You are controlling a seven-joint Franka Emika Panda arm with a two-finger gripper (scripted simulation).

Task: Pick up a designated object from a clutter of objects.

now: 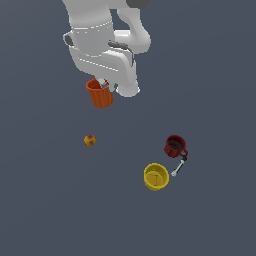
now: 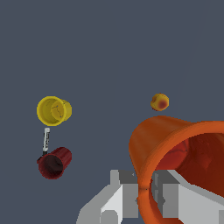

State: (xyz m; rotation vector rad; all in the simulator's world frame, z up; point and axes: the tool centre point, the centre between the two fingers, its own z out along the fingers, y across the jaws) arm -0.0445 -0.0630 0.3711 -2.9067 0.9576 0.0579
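The orange cup (image 1: 100,96) hangs under the white arm in the upper middle of the exterior view, slightly tilted. My gripper (image 1: 102,83) is shut on its rim. In the wrist view the orange cup (image 2: 168,140) fills the near corner, its wall pinched between the grey fingers (image 2: 115,178) of the gripper (image 2: 142,189), one outside and one inside. The rest of the clutter looks small and far off in the wrist view, so the cup seems held up off the surface.
A yellow-red ball (image 1: 89,140) lies toward the exterior view's left. A dark red mug (image 1: 174,146), a small silver tool (image 1: 179,167) and a yellow cup (image 1: 156,176) sit together toward the exterior view's right. The surface is plain dark grey-blue.
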